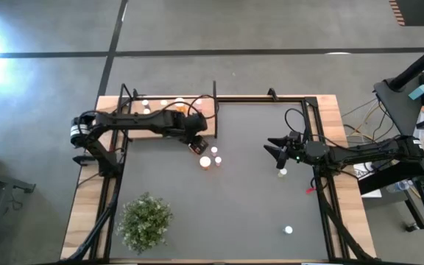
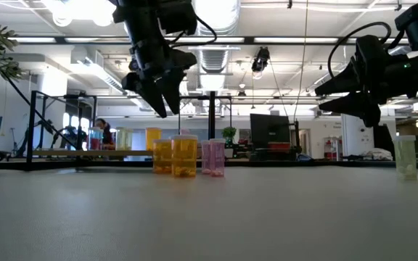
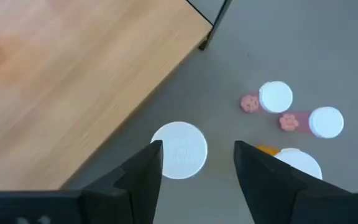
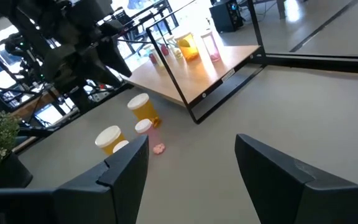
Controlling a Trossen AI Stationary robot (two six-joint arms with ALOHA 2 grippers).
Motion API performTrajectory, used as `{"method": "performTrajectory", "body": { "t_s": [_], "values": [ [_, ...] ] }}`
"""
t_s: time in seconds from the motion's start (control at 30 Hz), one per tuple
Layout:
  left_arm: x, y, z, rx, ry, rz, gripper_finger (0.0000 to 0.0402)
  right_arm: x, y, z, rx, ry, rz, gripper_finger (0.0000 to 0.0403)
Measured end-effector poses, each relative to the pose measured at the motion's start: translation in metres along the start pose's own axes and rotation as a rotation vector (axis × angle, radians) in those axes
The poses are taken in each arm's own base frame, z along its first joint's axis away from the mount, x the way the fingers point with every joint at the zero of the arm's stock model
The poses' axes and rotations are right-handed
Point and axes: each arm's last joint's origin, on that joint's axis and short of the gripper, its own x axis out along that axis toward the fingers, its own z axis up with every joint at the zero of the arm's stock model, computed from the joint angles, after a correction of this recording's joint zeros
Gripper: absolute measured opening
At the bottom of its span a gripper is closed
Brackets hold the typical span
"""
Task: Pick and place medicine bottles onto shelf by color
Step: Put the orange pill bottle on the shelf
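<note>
A cluster of white-capped bottles stands on the dark tabletop near the shelf's (image 1: 164,118) near right corner: two orange ones (image 2: 163,156) (image 2: 184,155) and small pink ones (image 2: 212,158). My left gripper (image 1: 196,138) is open and empty. It points down above the white cap (image 3: 179,150) of the orange bottle nearest the shelf, clear of it in the low view (image 2: 169,110). My right gripper (image 1: 271,147) is open and empty, held level above the table at the right. A pale bottle (image 1: 282,173) stands just near of it. Several bottles (image 1: 163,104) stand on the shelf.
A green bushy plant (image 1: 146,218) stands at the near left. One more white-capped bottle (image 1: 288,230) stands alone at the near right. Thin black rods (image 1: 215,110) rise at the shelf's edges, close to my left gripper. The table's middle is bare.
</note>
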Motion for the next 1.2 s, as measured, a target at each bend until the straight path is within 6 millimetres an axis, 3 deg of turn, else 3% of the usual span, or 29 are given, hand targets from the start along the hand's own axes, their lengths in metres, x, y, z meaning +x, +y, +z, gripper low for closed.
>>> {"method": "performTrajectory", "body": {
  "t_s": [0.13, 0.47, 0.97, 1.2],
  "values": [
    [0.001, 0.001, 0.0, -0.002, -0.003, 0.002, 0.0193, 0.0, 0.0, 0.0, 0.0, 0.0, 0.0, 0.0228],
    [0.012, 0.002, -0.01, -0.004, 0.037, 0.024, 0.0276, 0.0, 0.0, 0.0, 0.0, 0.0, 0.0, 0.0228],
    [0.052, -0.003, -0.015, -0.007, 0.073, 0.071, 0.0278, 0.0, 0.0, 0.0, 0.0, 0.0, 0.0, 0.0228],
    [0.056, -0.003, -0.015, -0.008, 0.077, 0.076, 0.0262, 0.0, 0.0, 0.0, 0.0, 0.0, 0.0, 0.0228]
  ]
}}
